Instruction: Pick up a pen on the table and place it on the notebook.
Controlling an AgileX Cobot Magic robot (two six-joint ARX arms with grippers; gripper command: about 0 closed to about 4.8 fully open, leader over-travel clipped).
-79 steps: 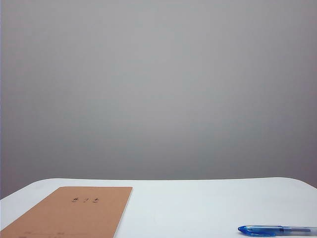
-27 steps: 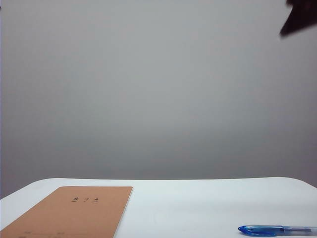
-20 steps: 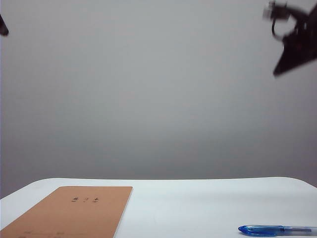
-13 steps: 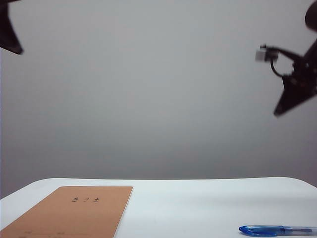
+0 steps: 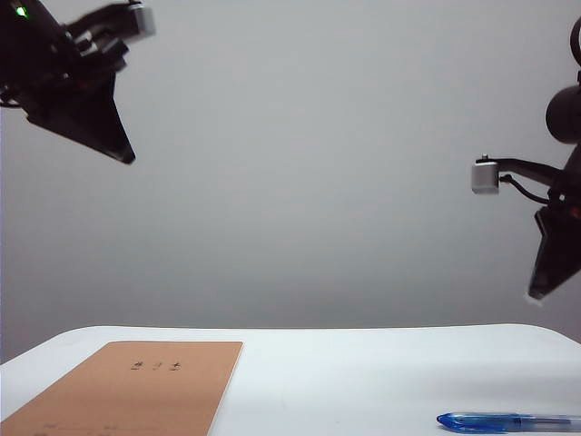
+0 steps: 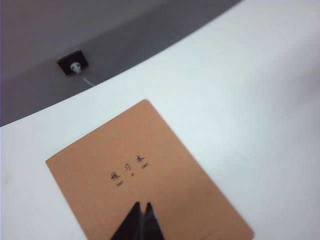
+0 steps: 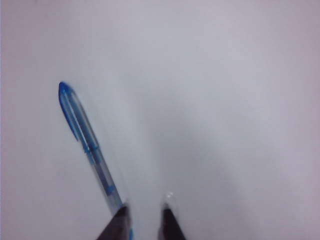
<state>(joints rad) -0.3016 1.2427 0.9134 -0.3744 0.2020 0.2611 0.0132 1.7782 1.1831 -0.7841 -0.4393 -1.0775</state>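
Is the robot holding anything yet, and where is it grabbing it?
Nothing. The pen lies on the table; left gripper and right gripper hang empty above.

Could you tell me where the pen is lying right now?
The pen lies flat on the white table at the exterior view's lower right, far from the notebook, below the right gripper.

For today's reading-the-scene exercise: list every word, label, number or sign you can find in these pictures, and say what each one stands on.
Notebook cover: a short row of small dark printed characters, seemingly Chinese, too small and blurred to read.
Pen: no print can be made out.
Table, left gripper and right gripper: no writing visible.
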